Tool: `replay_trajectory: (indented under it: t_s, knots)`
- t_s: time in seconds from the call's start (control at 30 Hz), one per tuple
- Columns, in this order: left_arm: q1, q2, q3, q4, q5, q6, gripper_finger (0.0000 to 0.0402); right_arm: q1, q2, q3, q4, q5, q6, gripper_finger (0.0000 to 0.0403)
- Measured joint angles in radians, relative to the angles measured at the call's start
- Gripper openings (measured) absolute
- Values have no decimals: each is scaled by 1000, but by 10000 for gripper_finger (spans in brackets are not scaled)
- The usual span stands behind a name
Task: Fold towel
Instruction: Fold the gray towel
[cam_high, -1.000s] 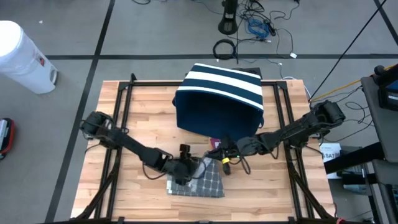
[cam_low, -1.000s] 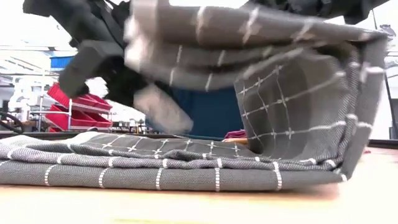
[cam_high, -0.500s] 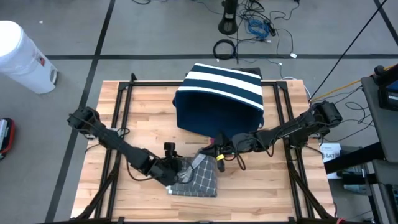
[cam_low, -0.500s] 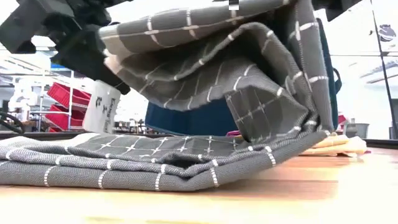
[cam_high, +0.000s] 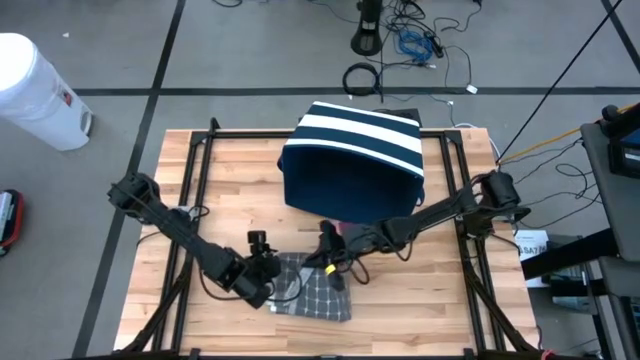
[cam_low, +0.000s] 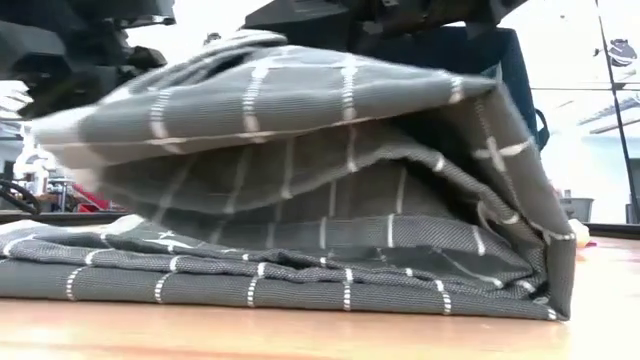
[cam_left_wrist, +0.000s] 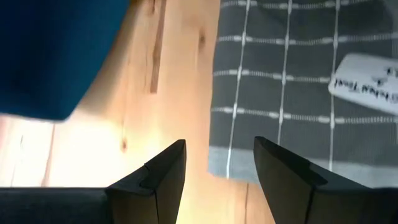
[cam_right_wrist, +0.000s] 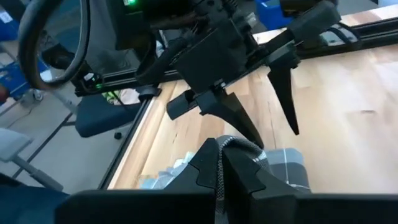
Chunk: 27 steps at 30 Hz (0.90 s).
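Now the right tool (cam_right_wrist: 219, 163) pinches the grey towel's (cam_high: 318, 291) edge; the left tool (cam_left_wrist: 217, 171) stands open, empty, just beside it.

Big striped bin (cam_high: 352, 160) blocks the worktop's (cam_high: 240, 190) back centre. Towel (cam_high: 318, 292) and both claws, left (cam_high: 272, 266) and right (cam_high: 330, 268), crowd the front middle, with the right arm slanting across beside the bin. Left back and right front corners lie bare.

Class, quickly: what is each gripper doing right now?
Left gripper: open, holding nothing.
Right gripper: shut on the towel.
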Motion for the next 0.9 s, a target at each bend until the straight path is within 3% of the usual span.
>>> replay_trajectory:
  t_s: [0.37,0.7,0.8,0.9]
  knots:
    - [-131,0,0,-106,-18,-149,195,-41,136,196,-93,-91,-36,0]
    - [-162,0,0,-108,-7,-166,195,-61,143,208,-108,-114,-52,4]
    - [-156,0,0,-106,-13,-152,195,-53,160,207,-91,-215,-103,30]
    - [-145,0,0,-105,-15,-149,195,-40,174,207,-88,-232,-105,88]
